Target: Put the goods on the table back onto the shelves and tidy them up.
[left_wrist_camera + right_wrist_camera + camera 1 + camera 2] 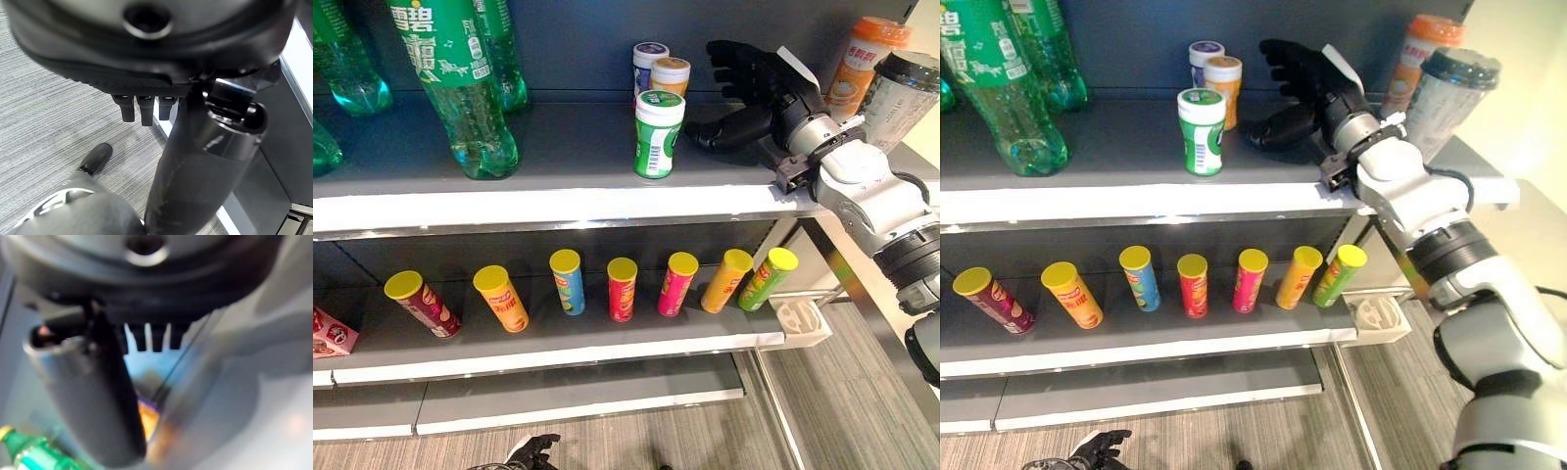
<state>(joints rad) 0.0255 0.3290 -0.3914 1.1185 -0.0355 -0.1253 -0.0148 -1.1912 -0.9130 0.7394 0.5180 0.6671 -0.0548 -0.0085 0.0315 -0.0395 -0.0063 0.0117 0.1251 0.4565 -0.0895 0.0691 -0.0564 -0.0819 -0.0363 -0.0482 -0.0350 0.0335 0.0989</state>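
Low by the floor hangs the left hand (530, 452), fingers relaxed and empty, while the right hand (744, 93) spreads open, holding nothing, just beside the green-capped jar (658, 134) on the upper shelf (558, 201).

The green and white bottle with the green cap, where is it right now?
The green-capped bottle stands upright near the upper shelf's front edge, ahead of two small jars, left of the open right hand.

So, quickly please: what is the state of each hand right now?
Left hand: low by the floor, open, holding nothing.
Right hand: open on the upper shelf beside the green-capped jar, holding nothing.
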